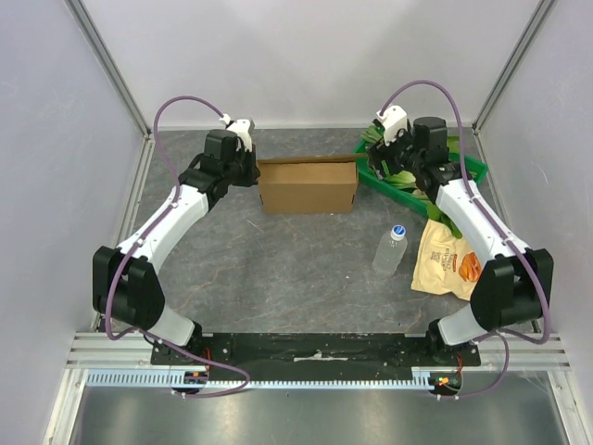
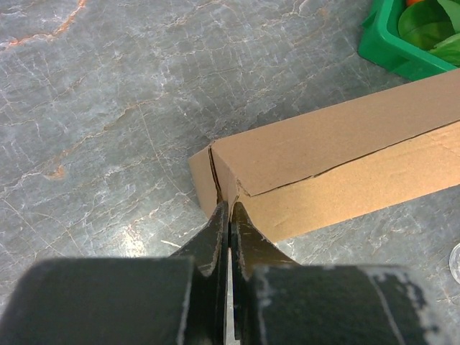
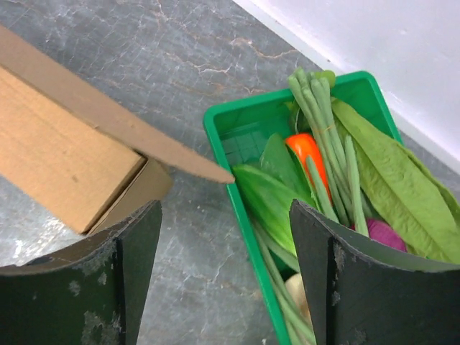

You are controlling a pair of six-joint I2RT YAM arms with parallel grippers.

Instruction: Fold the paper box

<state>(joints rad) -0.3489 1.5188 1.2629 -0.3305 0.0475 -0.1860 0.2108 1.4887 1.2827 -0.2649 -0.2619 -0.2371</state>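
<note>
Found the left gripper [image 2: 228,206] with both black fingers pressed together, tips touching the left end corner of the paper box [image 2: 338,165] at a seam; cannot tell whether any cardboard is nipped between them. Found the right gripper [image 3: 224,210] with jaws well apart, nothing between, hanging above the gap between the box's right end and a tray [image 3: 215,126]. Counted one paper box: plain brown corrugated cardboard, long, rectangular, lying toward the far side of the table [image 1: 278,269], one flap [image 3: 144,136] jutting loose toward the tray. Counted one tray: green plastic, rectangular, grid-floored, holding broad leaves [image 3: 402,187], thin beans [image 3: 323,129], one orange-red piece [image 3: 305,151]. Counted one clear bottle [image 1: 391,250], blue-capped, and one crinkly tan-and-orange bag [image 1: 447,264] just beside it. Noted a grey, marbled table surface.
</note>
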